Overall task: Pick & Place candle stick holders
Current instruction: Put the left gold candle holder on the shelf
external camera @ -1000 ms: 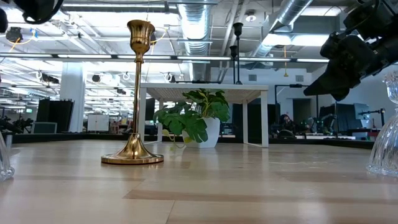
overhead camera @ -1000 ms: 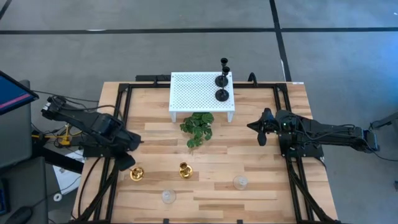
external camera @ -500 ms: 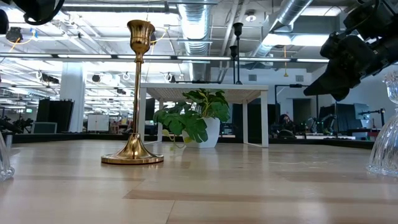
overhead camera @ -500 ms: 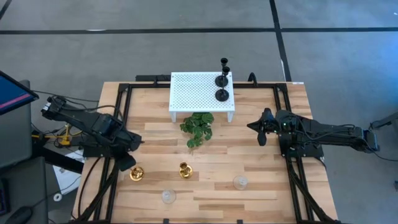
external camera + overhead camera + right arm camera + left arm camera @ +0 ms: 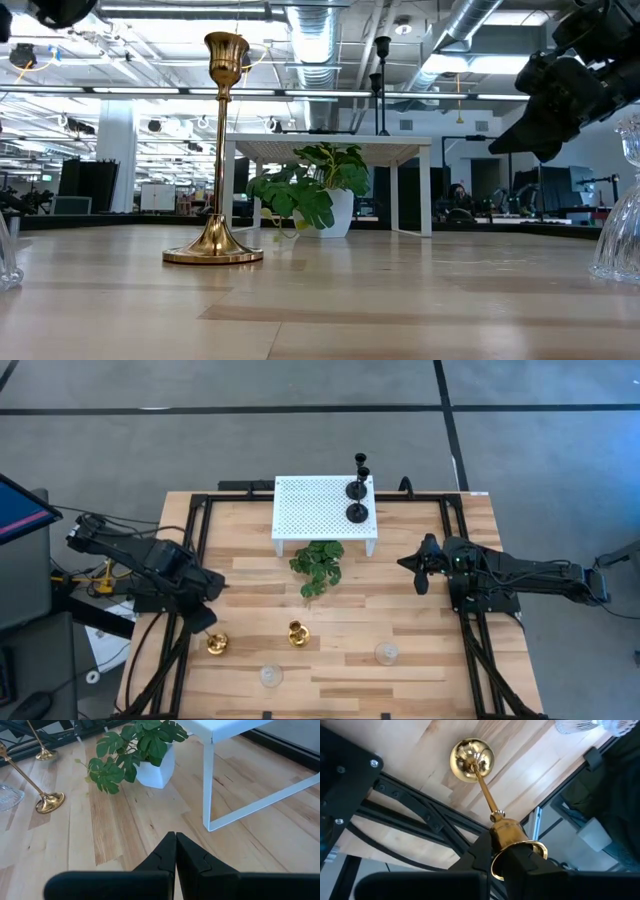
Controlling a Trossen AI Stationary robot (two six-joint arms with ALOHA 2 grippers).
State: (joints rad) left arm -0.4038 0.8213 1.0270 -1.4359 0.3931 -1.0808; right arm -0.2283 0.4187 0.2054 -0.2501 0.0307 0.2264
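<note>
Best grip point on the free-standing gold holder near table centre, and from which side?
Take the tall gold holder on its thin stem, just under the flared cup, coming in level from the side. It stands upright on a wide round base, and the cup gives a lip above the fingers. The left gripper is shut on the other gold holder, so the right gripper, shut and idle, looks the likelier choice.

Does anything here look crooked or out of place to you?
Nothing is spilled or broken. Only the tall shiny gold candle stick holder at the table's left is off: the left tool grips its cup, so it leans instead of standing upright.
</note>
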